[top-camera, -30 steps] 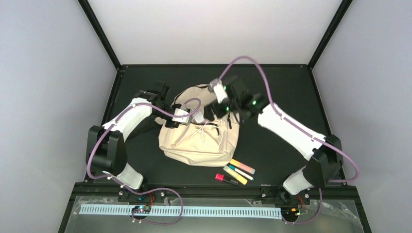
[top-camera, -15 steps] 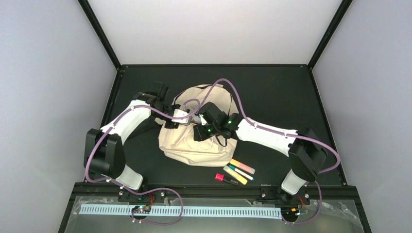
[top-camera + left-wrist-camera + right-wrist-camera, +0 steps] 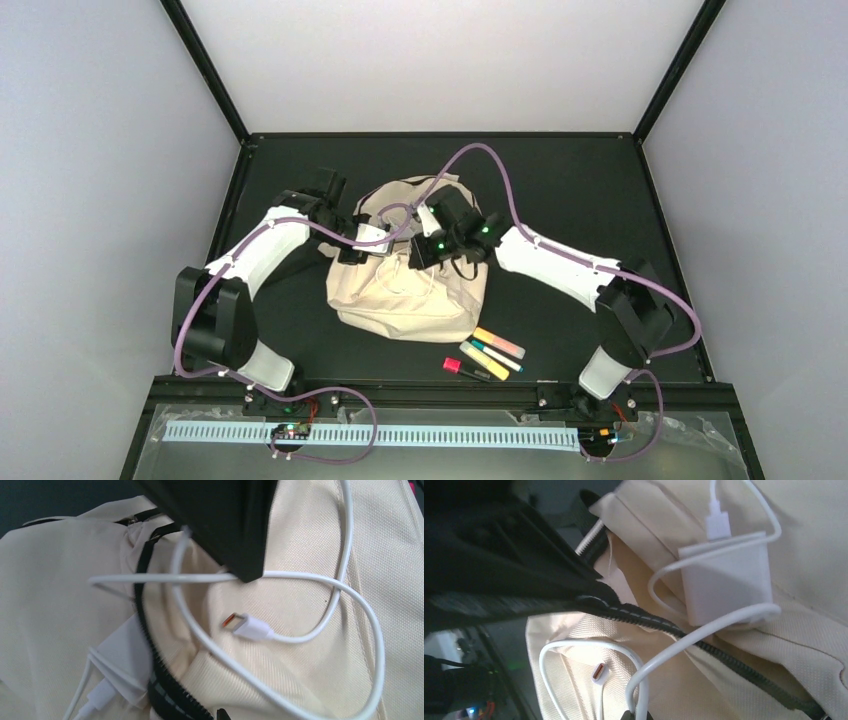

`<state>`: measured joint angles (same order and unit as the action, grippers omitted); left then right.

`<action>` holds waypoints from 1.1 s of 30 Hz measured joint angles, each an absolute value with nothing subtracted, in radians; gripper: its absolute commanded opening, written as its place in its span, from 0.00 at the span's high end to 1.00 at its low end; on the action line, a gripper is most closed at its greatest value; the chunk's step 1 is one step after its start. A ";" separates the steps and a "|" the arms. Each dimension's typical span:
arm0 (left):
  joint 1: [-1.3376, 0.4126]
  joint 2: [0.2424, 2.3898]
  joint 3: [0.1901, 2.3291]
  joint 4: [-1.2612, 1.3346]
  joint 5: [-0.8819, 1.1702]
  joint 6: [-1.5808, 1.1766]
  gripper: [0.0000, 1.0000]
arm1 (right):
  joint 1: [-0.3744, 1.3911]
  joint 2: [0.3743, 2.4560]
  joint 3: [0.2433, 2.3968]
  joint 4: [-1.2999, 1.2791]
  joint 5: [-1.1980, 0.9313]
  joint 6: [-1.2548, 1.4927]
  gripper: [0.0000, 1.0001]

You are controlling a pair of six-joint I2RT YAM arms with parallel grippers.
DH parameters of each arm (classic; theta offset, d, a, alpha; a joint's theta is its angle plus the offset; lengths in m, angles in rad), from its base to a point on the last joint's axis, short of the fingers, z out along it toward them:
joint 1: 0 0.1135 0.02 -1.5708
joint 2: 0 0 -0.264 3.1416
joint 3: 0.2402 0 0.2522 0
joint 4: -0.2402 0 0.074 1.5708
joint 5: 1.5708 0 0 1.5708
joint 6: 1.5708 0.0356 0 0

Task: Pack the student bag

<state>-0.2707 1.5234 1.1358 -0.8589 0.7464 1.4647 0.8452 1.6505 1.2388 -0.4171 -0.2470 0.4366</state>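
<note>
The student bag (image 3: pixel 410 290), cream-beige with a dark zipper (image 3: pixel 704 645), lies mid-table. A white charger block (image 3: pixel 726 582) rests at its open pocket, and its white cable (image 3: pixel 300 580) loops over the fabric with the plug (image 3: pixel 247 626) lying loose. My left gripper (image 3: pixel 385 243) is shut on the bag's zipper edge; only a dark tip shows in the left wrist view (image 3: pixel 220 715). My right gripper (image 3: pixel 420 253) hangs over the bag, shut on a loop of the cable (image 3: pixel 636 714).
Several markers (image 3: pixel 487 352) lie on the black table (image 3: pixel 580 190) in front of the bag on the right, one with a red cap (image 3: pixel 452 365). Purple arm cables (image 3: pixel 480 155) arch over the bag. Black frame posts stand at the back corners.
The right arm shifted slightly over the bag's middle, and its gripper closed on the cable. The left arm stayed put.
</note>
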 measured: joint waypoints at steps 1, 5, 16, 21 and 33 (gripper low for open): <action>-0.271 1.523 1.136 -0.855 0.746 1.464 0.99 | 0.832 1.657 1.257 -0.420 -0.277 0.424 0.99; -0.270 1.518 1.135 -0.838 0.728 1.462 0.98 | 0.788 1.745 1.372 -0.431 -0.386 0.390 0.99; -0.269 1.517 1.123 -0.804 0.713 1.457 0.98 | 0.691 1.861 1.427 -0.345 -0.564 0.435 0.92; -0.269 1.516 1.123 -0.812 0.714 1.443 0.99 | 0.675 1.792 1.377 -0.290 -0.611 0.425 0.81; -0.270 1.514 1.109 -0.852 0.814 1.417 0.98 | 0.682 1.716 1.321 -0.235 -0.577 0.419 0.49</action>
